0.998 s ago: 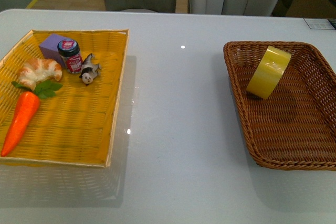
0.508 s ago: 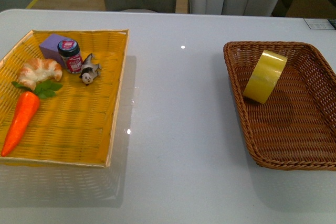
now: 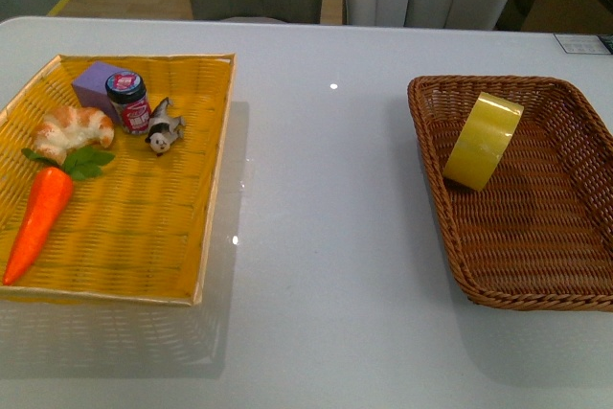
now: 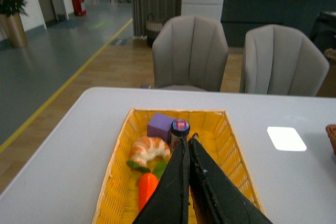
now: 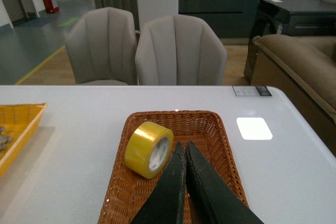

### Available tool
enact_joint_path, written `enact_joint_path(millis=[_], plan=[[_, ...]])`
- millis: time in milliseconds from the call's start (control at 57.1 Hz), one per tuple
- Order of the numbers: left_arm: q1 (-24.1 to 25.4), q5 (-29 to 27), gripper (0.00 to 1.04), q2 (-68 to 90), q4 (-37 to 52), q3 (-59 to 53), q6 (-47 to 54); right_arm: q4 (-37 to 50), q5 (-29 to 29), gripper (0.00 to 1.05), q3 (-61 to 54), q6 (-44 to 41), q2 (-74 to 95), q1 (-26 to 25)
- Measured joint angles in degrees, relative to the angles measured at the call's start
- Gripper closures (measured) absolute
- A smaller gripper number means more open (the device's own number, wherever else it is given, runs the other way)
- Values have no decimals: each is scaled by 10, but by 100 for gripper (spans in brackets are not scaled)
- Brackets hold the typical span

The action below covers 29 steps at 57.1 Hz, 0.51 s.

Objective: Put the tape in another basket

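Looking across the counter [image 3: 326, 237] from my body camera, I see the tape [image 3: 483, 141] lying tilted inside the basket [image 3: 479, 280] on my right side, propped against the basket's left wall near its far corner, with the rest of the brown wicker floor bare. From my right wrist camera the same roll [image 5: 148, 149] shows its white printed core facing toward the lens, resting against the basket [image 5: 212, 129] wall just beside my right gripper [image 5: 182, 153], whose jaws are pressed together with nothing between them and which sits above the basket without touching the tape. On my left side sits the yellow tray [image 3: 144, 256], well apart from the basket, with open counter between the two. It carries a purple block [image 3: 100, 83] in the far corner, a small jar [image 3: 128, 102] with a dark lid just beside it, a little toy animal [image 3: 163, 129] next to the jar, a croissant [image 3: 72, 129], and an orange carrot [image 3: 38, 222] with green leaves lying lengthwise toward me. My left wrist camera looks down along that tray [image 4: 239, 150]; the left gripper [image 4: 186, 148] has its jaws closed on nothing and hangs over the tray's near half. Two grey chairs [image 4: 191, 51] stand beyond the far edge of the counter. Neither arm appears in the body camera's picture.
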State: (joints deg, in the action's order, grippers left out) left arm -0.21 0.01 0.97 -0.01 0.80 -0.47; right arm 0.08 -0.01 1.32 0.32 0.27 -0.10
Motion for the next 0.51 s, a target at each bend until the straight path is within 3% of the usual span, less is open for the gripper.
enact_joint_path(millis=[105,140,508], plan=[[0,0,103,-1,0,0,0,0,0,103,0,0,0,0],[0,0,102,-1,0,0,0,0,0,98,0,-1,0,0],[0,0,36,-1,0,0,0,0,0,32,0,-1,0,0]])
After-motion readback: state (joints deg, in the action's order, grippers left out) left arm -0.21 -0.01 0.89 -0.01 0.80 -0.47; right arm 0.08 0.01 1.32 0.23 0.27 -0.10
